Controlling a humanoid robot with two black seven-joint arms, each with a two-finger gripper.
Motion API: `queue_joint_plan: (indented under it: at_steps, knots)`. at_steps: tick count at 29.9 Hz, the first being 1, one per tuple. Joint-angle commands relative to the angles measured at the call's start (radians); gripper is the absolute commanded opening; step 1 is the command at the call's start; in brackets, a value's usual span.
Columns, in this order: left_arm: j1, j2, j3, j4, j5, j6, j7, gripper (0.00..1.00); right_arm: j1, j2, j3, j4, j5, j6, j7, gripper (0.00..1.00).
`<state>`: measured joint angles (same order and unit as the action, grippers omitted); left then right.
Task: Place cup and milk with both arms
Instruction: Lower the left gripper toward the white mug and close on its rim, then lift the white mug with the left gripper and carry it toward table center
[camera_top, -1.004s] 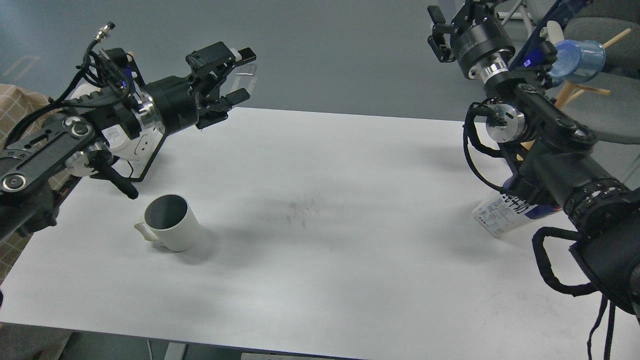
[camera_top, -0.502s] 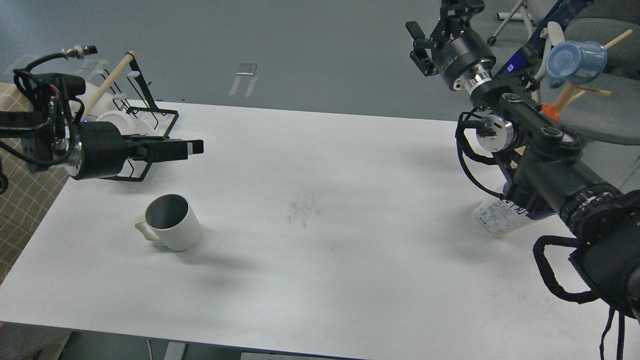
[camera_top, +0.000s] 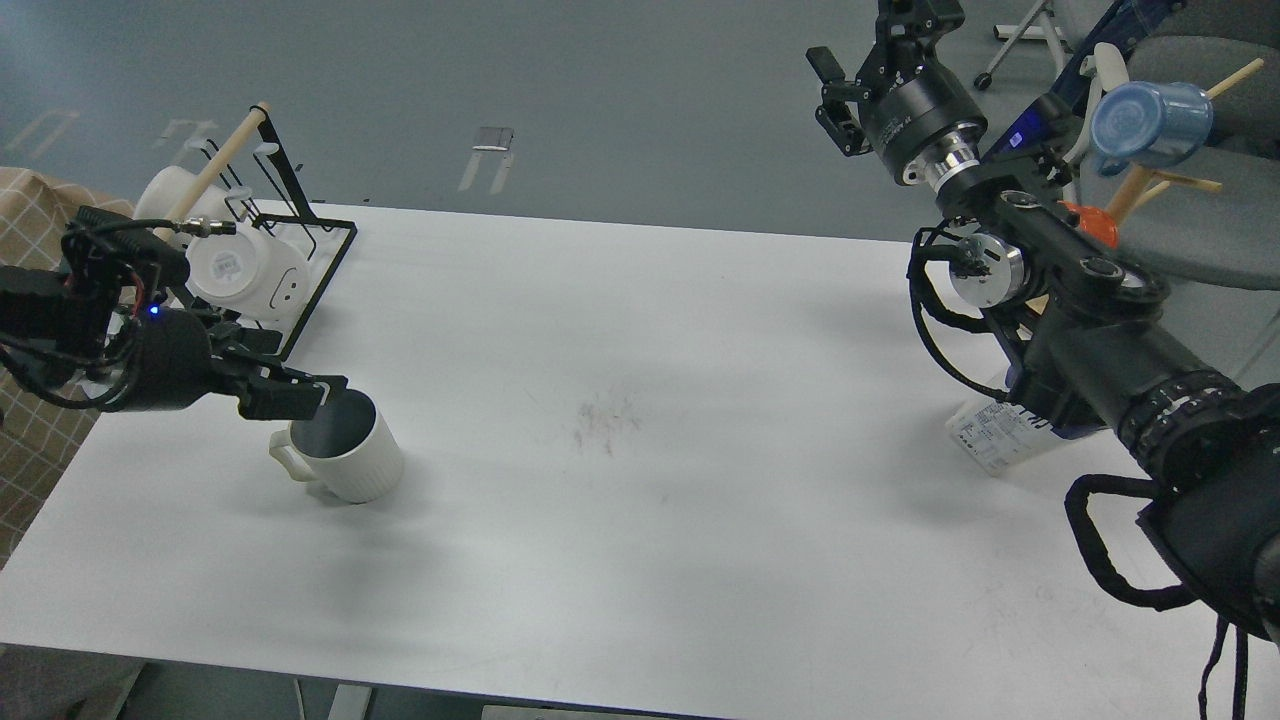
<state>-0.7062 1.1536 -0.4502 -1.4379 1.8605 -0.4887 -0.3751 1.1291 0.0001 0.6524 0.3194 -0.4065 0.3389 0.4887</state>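
A white ribbed cup (camera_top: 350, 455) with a dark inside stands upright on the white table (camera_top: 640, 520) at the front left, its handle pointing left. My left gripper (camera_top: 315, 395) comes in low from the left, open, with its fingertips at the cup's back-left rim and nothing held. The milk carton (camera_top: 995, 440), white with blue print, is at the table's right edge, mostly hidden behind my right arm. My right gripper (camera_top: 870, 35) is raised high beyond the table's far right, pointing forward, open and empty, partly cut off by the frame's top.
A black wire rack (camera_top: 310, 265) with white mugs and a wooden peg stands at the back left corner. A blue cup (camera_top: 1150, 120) hangs on a wooden stand beside a grey chair (camera_top: 1220, 230) past the right edge. A faint smudge (camera_top: 605, 415) marks the table's middle.
My left gripper has come down from high over the back left, past the rack, to the cup's rim. My right gripper moved slightly left. The cup and carton stayed put.
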Motion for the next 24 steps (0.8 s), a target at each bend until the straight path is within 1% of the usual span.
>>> queue_joint_plan:
  at_steps: [1, 6, 14, 18, 20, 21, 23, 24]
  knots:
    - [0.001, -0.017, 0.027, 0.043, -0.001, 0.0, 0.002, 0.98, 0.001, 0.0, 0.0, 0.0, 0.0, -0.001, 0.0, 1.0]
    - [0.001, -0.046, 0.054, 0.08, -0.001, 0.0, 0.002, 0.98, 0.001, 0.0, 0.001, 0.0, 0.002, -0.001, 0.0, 1.0]
    - [0.017, -0.083, 0.054, 0.1, 0.0, 0.0, 0.005, 0.98, 0.001, 0.0, 0.001, 0.0, 0.0, -0.003, 0.0, 1.0]
    - [0.016, -0.094, 0.08, 0.113, 0.008, 0.0, 0.005, 0.96, 0.001, 0.0, 0.001, 0.0, 0.0, -0.003, 0.0, 1.0]
    - [0.017, -0.095, 0.087, 0.122, 0.017, 0.0, 0.005, 0.93, 0.001, 0.0, 0.001, 0.0, 0.0, -0.003, 0.0, 1.0]
    - [0.017, -0.095, 0.087, 0.122, 0.017, 0.0, 0.005, 0.93, 0.001, 0.0, 0.001, 0.0, 0.0, -0.003, 0.0, 1.0]
    - [0.016, -0.11, 0.087, 0.128, 0.019, 0.0, 0.005, 0.84, 0.001, 0.0, 0.001, 0.0, 0.0, -0.005, 0.0, 1.0]
    - [0.016, -0.114, 0.088, 0.129, 0.019, 0.0, 0.005, 0.81, 0.001, 0.0, 0.001, 0.0, 0.0, -0.005, 0.0, 1.0]
